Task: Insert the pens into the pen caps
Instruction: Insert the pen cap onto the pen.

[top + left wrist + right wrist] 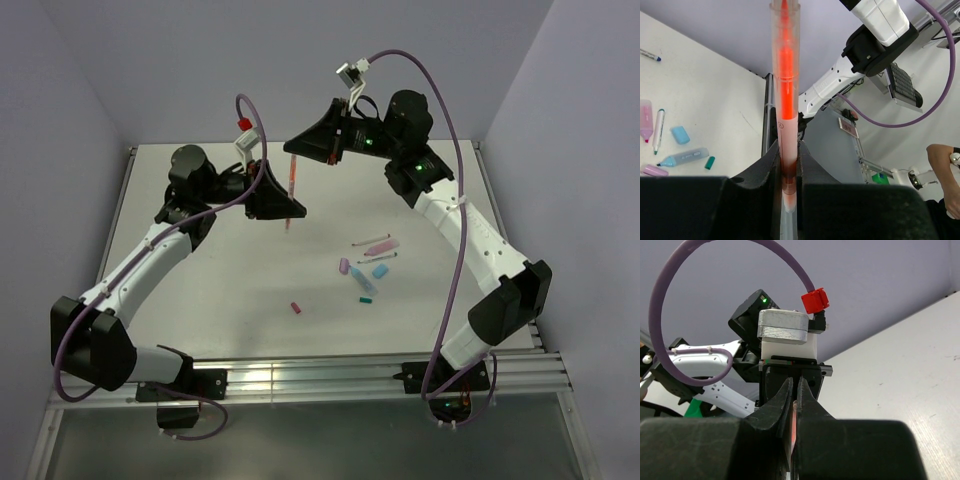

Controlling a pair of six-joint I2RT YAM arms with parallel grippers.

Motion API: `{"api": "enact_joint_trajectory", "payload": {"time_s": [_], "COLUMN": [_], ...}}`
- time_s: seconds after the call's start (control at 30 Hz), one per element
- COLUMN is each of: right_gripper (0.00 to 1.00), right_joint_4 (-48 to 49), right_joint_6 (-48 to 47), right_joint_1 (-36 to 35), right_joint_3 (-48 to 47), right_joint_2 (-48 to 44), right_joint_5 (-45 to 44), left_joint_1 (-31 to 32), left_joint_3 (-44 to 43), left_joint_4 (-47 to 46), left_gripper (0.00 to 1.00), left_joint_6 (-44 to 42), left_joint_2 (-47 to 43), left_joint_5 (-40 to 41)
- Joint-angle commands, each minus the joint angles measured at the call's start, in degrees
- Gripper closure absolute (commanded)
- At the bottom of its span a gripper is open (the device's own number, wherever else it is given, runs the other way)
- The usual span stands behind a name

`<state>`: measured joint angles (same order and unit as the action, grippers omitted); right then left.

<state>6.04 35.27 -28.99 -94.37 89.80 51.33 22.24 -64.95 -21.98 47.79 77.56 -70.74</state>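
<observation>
An orange-red pen [290,192] hangs upright above the table, held by both grippers. My left gripper [285,212] is shut on its lower part; in the left wrist view the clear barrel [785,100] rises from between the fingers [788,150]. My right gripper [298,152] is shut on the pen's upper end, and an orange strip [793,427] shows between its closed jaws [795,387]. On the table lie a pink pen [378,246], a light blue pen [362,281], a lilac pen cap [343,266], a light blue cap [380,270], a teal cap [366,299] and a red cap [296,308].
The left wrist view shows the loose items at its left: a whitish pen [658,131], a light blue cap [680,134], a teal cap [709,162]. Purple cables [455,230] arc over both arms. The white table [220,300] ends at a metal rail [300,378] in front.
</observation>
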Motion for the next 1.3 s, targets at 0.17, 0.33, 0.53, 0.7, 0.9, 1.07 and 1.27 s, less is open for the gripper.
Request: {"api": "enact_joint_trajectory", "payload": {"time_s": [0.17,0.33,0.53,0.7,0.9,1.07,1.27], "right_gripper": [1.00,1.00,1.00,1.00,1.00,1.00,1.00], "right_joint_4": [-5.6,-5.6,-6.8,-6.7,-6.9,-7.6,-10.3], "right_joint_6": [-2.5,-3.0,-3.0,-2.7,-3.0,-3.7,-3.7], "right_joint_1": [-4.1,-4.6,-5.2,-5.8,-6.8,-7.0,-5.5], "right_joint_3": [4.7,6.4,7.8,8.6,10.0,8.9,3.4], "right_joint_2": [-0.6,-0.9,-1.1,-1.3,-1.3,-1.0,1.2], "right_joint_5": [4.9,5.1,5.7,6.0,6.1,6.1,6.2], "left_joint_1": [-0.5,-0.7,-1.1,-1.4,-1.5,-1.6,-1.6], "left_joint_3": [-6.2,-6.5,-7.0,-7.6,-7.7,-7.6,-6.2], "left_joint_4": [-9.4,-9.6,-8.5,-8.4,-8.4,-7.6,-5.3], "left_gripper": [1.00,1.00,1.00,1.00,1.00,1.00,1.00], "left_joint_6": [1.9,1.6,0.6,0.5,0.5,-0.1,-1.8], "left_joint_2": [0.0,0.0,0.0,0.0,0.0,-0.3,-1.0], "left_joint_5": [3.0,2.8,2.8,2.8,2.6,2.8,2.3]}}
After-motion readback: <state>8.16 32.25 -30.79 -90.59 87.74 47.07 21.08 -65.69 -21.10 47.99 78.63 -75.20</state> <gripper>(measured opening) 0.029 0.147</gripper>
